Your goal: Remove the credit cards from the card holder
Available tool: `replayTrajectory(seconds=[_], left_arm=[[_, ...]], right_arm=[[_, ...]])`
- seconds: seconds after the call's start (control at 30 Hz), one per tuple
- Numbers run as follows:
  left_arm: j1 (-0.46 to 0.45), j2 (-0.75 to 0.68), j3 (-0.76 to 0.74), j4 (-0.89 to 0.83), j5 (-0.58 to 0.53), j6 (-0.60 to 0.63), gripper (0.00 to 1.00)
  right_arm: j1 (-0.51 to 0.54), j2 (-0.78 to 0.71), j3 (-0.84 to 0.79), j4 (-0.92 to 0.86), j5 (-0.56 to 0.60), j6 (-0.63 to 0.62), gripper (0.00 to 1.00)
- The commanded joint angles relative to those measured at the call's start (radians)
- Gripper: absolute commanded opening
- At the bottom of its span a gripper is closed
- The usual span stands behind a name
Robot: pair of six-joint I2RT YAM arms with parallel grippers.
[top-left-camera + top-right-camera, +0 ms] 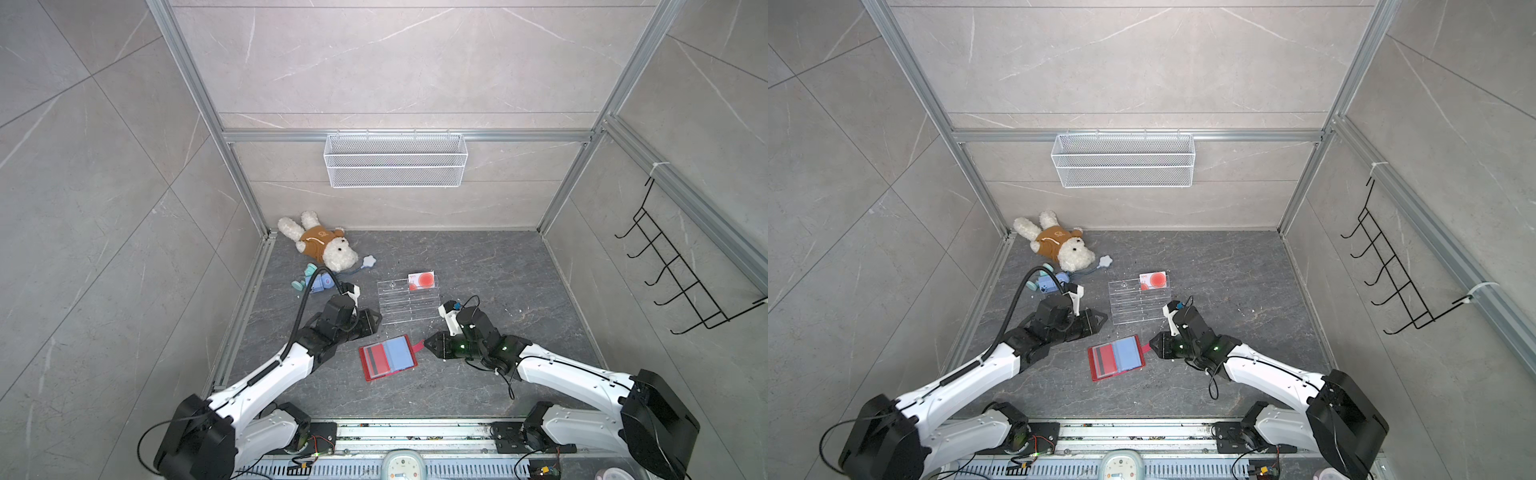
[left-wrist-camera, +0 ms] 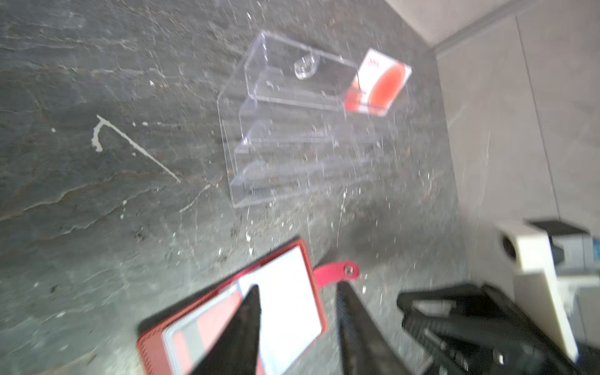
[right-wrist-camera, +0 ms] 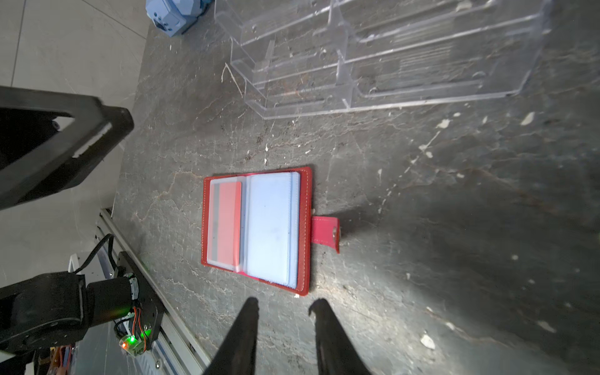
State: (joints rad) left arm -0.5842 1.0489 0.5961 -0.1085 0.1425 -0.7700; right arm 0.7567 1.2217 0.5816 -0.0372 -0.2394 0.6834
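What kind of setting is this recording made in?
Probably a lab test cell: tile-look panels in an aluminium frame, a wire basket and hook rack hung on the walls, and robot arms, left and right, mounted on a front rail.

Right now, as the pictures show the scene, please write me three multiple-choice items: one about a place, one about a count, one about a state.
1. Where is the card with the red circle?
A. in the card holder
B. in the back tier of the clear stand
C. in the left hand

2. How many cards show in the card holder's sleeves?
A. one
B. three
C. none

3. How are the left hand and the right hand?
A. both shut on cards
B. both open and empty
C. one open, one shut on the strap

Key:
1 B, because both top views show it standing in the stand's back tier.
2 A, because only one red card sits in a sleeve; the facing sleeve looks empty.
3 B, because each wrist view shows the fingers apart with nothing between them.
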Motion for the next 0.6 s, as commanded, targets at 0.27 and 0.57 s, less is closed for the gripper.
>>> replayTrajectory(seconds=[0.27,0.57], left_arm=[[-0.003,-0.215,-0.137,-0.146,0.106,-0.125,0.75],[-0.002,-0.273,-0.220,-0.209,0.105,-0.210,0.76]], right_arm=[[0.078,0.084,0.069,0.048,0.000,0.005,0.50],[0.131,0.156,0.111,0.089,-0.005,0.017,0.37]])
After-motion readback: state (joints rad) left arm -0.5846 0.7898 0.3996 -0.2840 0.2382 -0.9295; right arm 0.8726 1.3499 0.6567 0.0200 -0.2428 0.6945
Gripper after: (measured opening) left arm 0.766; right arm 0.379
